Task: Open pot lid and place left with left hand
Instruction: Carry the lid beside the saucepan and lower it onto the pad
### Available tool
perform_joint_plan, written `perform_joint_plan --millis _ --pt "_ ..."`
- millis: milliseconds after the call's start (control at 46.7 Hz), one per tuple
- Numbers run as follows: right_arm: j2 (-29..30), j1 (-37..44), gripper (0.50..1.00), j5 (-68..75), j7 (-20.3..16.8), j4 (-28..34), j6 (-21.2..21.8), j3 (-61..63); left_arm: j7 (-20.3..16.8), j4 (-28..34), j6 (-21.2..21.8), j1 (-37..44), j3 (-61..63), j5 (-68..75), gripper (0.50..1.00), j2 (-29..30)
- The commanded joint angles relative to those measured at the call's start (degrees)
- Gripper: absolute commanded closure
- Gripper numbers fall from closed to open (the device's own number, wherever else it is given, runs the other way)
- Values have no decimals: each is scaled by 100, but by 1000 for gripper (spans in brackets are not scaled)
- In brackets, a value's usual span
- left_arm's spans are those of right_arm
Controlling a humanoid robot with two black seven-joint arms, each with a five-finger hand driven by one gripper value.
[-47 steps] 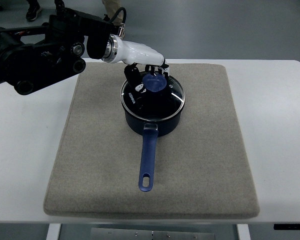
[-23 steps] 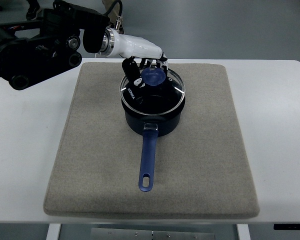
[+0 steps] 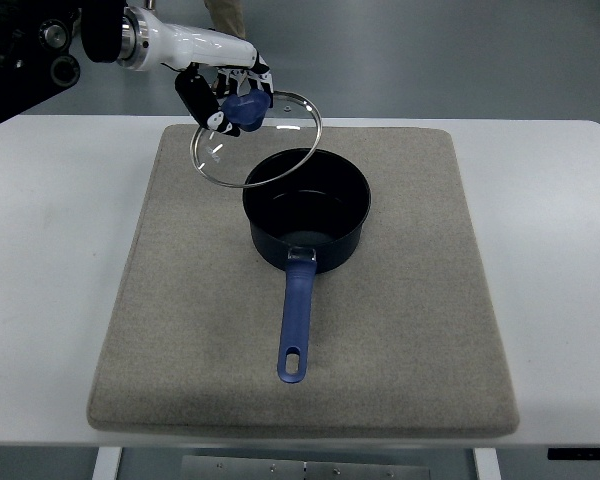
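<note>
A dark blue saucepan [image 3: 307,212] stands uncovered on a grey mat [image 3: 400,330], its long blue handle [image 3: 295,325] pointing toward the near edge. My left hand [image 3: 230,97] is shut on the blue knob [image 3: 245,110] of the glass lid [image 3: 257,140]. It holds the lid in the air, tilted, up and to the left of the pot; the lid's right edge still overlaps the pot's far-left rim in this view. The right arm is out of view.
The mat lies on a white table [image 3: 50,260]. My left arm's dark body [image 3: 30,50] fills the top left corner. A person's legs [image 3: 225,15] show on the floor behind the table.
My left hand lifted the lid off the pot and carried it up and to the left. The pot has stayed in place and now shows its empty inside.
</note>
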Motion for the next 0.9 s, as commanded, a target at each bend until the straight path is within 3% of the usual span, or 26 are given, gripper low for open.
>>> perform_joint_plan --millis 0,407,664,879 --pt "0 0 583 0 -1 0 0 0 -6 -16 -110 5 1 -1 1000 147" --pt "0 0 583 0 -1 0 0 0 -50 -350 -207 225 98 34 1000 1053" --pt "0 0 583 0 -1 0 0 0 -41 -298 -102 778 107 139 1000 1088" --pt "0 0 583 0 -1 0 0 -9 -41 -219 241 1051 115 289 1000 1000"
